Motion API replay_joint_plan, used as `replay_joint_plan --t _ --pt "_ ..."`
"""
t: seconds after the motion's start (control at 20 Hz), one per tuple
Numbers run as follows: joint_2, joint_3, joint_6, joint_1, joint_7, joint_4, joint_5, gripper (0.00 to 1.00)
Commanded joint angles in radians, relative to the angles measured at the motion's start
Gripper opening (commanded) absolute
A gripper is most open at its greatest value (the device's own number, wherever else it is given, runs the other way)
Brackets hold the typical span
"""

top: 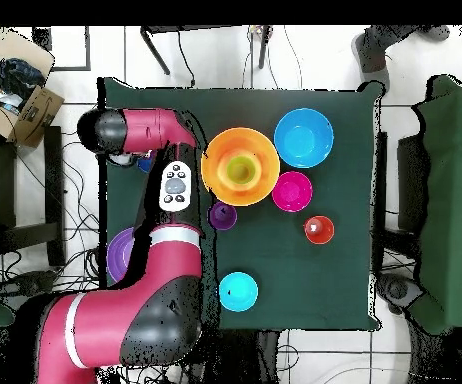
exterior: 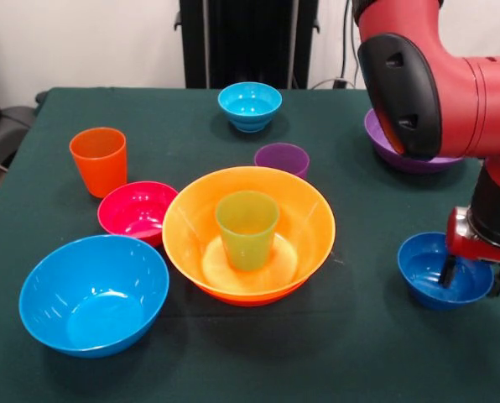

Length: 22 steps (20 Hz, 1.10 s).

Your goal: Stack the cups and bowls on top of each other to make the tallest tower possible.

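Nearest the camera, at the left, a large glossy sky-blue plastic bowl (exterior: 93, 294) sits empty, with a small magenta bowl (exterior: 137, 210) just behind it and a smooth orange tumbler (exterior: 99, 160) further back. At the centre, the tower so far is seen as a broad yellow-orange bowl (exterior: 300, 220) with a lime-green tumbler (exterior: 247, 228) standing upright inside it — nothing else has been stacked. A purple tumbler (exterior: 282, 159) stands just behind that bowl, and a small cyan bowl (exterior: 250, 106) lies well back. At the right, the gripper (exterior: 474, 277) is lowered over a small dark-blue bowl (exterior: 434, 267), its jaws spread, apparently astride the right rim; no grasp is seen yet. A large purple bowl (exterior: 401, 155) is partly hidden behind the arm. A thin, curved rim is likely to slip or tilt when pinched, so the bowl could be tipped or dropped in transit. Placing it on the narrow tumbler could also topple the tower.
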Motion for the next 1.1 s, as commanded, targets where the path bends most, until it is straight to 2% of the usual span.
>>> replay_joint_plan --t 0.05,0.3,0.4,0.55,0.75,1.0,1.1 --pt "0.042 -0.048 0.144 0.026 0.179 -0.049 -0.031 0.0" --pt "0.066 -0.051 0.177 0.017 0.143 -0.106 -0.024 0.0" --pt "0.05 -0.058 0.151 0.018 0.173 -0.094 -0.009 0.0" --pt "-0.041 -0.068 0.165 0.006 0.164 -0.061 0.006 0.0" --pt "-0.172 -0.081 0.277 -0.015 0.09 -0.022 0.016 0.0" --pt "-0.256 -0.123 0.396 -0.023 0.011 -0.02 -0.025 0.0" --pt "-0.289 -0.12 0.413 -0.03 -0.014 0.014 -0.029 0.0"
